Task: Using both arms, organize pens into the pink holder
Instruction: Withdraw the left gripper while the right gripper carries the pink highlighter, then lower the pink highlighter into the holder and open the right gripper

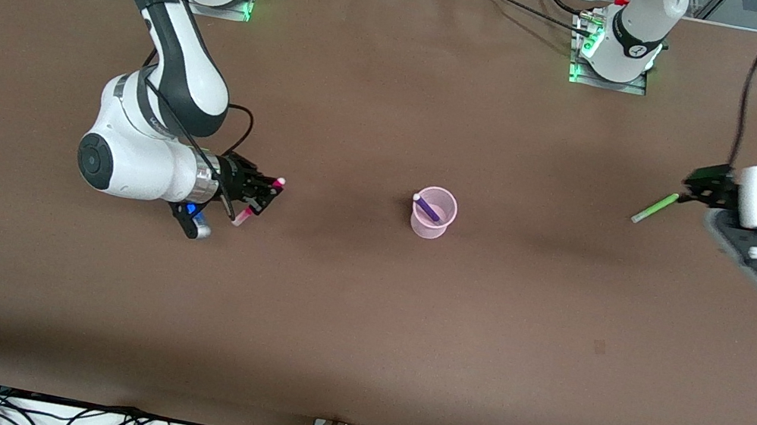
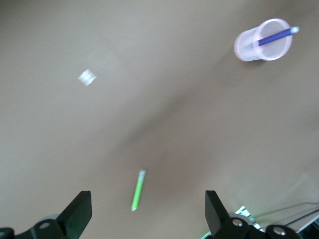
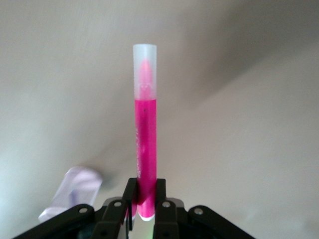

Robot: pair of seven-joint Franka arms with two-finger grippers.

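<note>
The pink holder (image 1: 434, 212) stands upright near the middle of the table (image 1: 358, 332), and a dark purple pen (image 1: 426, 208) already leans inside it, its pale tip poking over the rim on the side toward the right arm's end. From the left wrist camera the same cup (image 2: 263, 40) shows well away from that gripper, with the purple pen (image 2: 275, 36) slanting across its mouth.

The right gripper (image 1: 263, 197) hangs over the table toward the right arm's end, well apart from the holder. Its jaws are pressed together on a magenta-pink pen (image 1: 257, 201), gripped near one end; in the right wrist view the pen (image 3: 145, 134) sticks out straight from between the fingers (image 3: 160, 196), its clear pale cap at the free end. A blurred pale shape low in that view looks like the holder (image 3: 75, 191), though I cannot be sure.

The left gripper (image 1: 689, 191) is up over the table toward the left arm's end, with its fingers (image 2: 79, 211) spread wide and nothing between them. A light green pen (image 1: 654, 208) lies on the table just by it, slanting, with one end toward the gripper and the other pointing toward the holder. In the left wrist view the green pen (image 2: 137, 190) lies below the gap between the spread jaws, clear of both. It is well apart from the holder.
</note>
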